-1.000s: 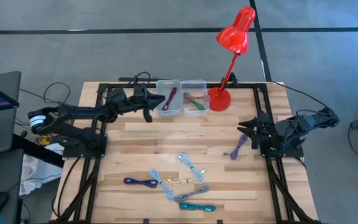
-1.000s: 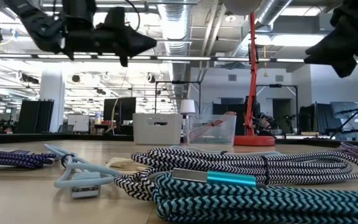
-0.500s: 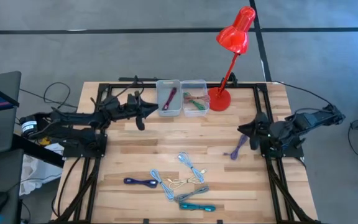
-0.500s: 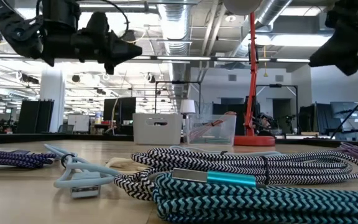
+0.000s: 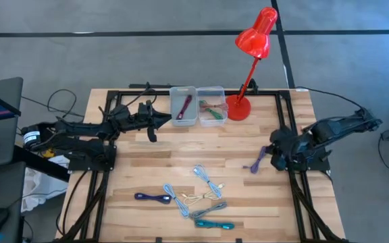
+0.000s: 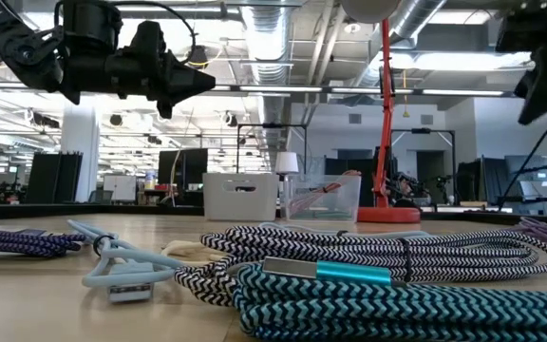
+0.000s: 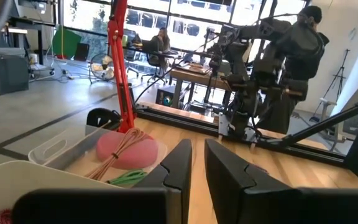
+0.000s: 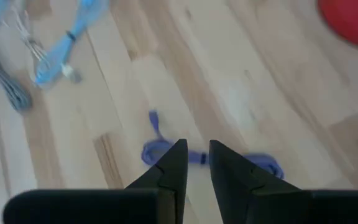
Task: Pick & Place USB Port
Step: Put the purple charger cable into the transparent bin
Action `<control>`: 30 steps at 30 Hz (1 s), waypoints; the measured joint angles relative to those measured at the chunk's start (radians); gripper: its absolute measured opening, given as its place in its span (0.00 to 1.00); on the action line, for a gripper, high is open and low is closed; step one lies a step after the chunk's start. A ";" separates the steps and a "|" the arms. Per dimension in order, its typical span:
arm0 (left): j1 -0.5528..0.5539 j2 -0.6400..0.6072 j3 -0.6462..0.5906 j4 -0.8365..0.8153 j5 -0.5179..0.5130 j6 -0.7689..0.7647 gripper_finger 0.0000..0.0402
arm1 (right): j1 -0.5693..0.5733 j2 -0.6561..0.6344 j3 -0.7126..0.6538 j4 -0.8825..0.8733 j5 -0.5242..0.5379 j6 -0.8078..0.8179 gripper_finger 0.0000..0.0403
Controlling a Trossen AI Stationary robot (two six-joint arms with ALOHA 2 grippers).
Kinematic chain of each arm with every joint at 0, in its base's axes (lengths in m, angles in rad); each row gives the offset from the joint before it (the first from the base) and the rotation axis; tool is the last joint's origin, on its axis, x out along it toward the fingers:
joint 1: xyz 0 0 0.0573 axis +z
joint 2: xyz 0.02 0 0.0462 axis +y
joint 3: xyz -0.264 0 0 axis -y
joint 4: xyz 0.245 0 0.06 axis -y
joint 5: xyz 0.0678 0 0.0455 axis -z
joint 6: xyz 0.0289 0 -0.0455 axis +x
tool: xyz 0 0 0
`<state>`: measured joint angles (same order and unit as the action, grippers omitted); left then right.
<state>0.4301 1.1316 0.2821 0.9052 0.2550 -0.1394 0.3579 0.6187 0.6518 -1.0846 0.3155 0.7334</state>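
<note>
No legible writing, brand or label on any item; left gripper point(image 5: 159, 122), dark two-finger type, raised above the far left part of the slatted wooden table point(image 5: 181, 158), just beside the white plastic bin point(image 5: 184, 115), fingers nearly pressed together with a thin slit between them, holding nothing; right gripper point(image 5: 271, 154), dark two-finger type, near the table's right edge, pointed down over the purple braided USB cable point(image 5: 258, 160), fingers narrowly parted, the cable lying flat on the wood beyond the fingertips, contact cannot be told; clear plastic bin point(image 5: 211, 113) beside the white one, containing red and green cables; red desk lamp point(image 5: 248, 61) at the far edge, base just beside the clear bin; loose cables in the near centre: dark blue braided cable point(image 5: 152, 197), light blue cables point(image 5: 208, 179), black-and-white braided cable point(image 5: 208, 210), teal braided cable point(image 5: 211, 223)
</note>
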 joint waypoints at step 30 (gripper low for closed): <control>-0.004 0.001 0.000 0.000 0.000 -0.033 0.11 | 0.002 0.501 0.000 0.036 -0.138 -0.359 0.48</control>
<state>0.4263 1.1324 0.2825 0.9054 0.2551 -0.1729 0.3595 1.1198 0.6518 -1.0490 0.1780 0.3747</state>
